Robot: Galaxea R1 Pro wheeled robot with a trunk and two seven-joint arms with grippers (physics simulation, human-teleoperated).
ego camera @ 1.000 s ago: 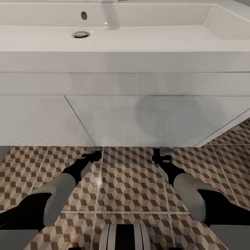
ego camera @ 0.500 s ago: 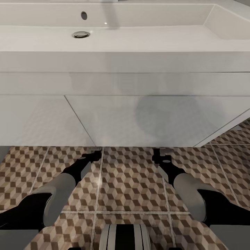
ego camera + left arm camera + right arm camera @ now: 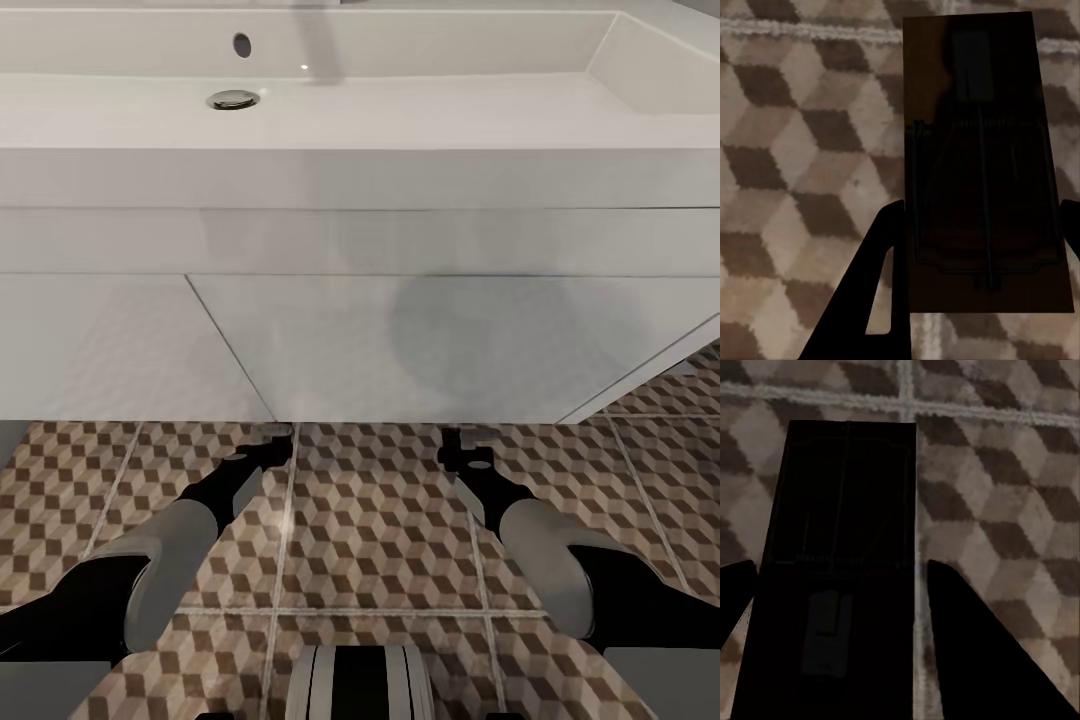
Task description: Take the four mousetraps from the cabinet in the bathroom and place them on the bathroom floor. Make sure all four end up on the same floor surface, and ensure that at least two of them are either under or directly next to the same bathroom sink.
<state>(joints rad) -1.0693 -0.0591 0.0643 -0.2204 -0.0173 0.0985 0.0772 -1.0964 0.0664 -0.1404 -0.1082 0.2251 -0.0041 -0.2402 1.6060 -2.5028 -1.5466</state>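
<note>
Two mousetraps show in the wrist views as dark wooden boards with wire, lying over the cube-patterned bathroom floor [image 3: 380,520]. My left gripper [image 3: 982,217] is shut on one mousetrap [image 3: 979,150], both fingers touching its long edges. The other mousetrap [image 3: 844,510] lies between the fingers of my right gripper [image 3: 840,566], with thin strips of floor showing on each side. In the head view the left gripper [image 3: 272,440] and right gripper [image 3: 462,445] reach low under the front edge of the sink [image 3: 300,160]. The cabinet is in view.
The white vanity [image 3: 400,340] under the basin overhangs both grippers closely. A chrome drain [image 3: 233,99] sits in the basin. My base [image 3: 360,685] is at the bottom middle. Open tiled floor lies between and beside the arms.
</note>
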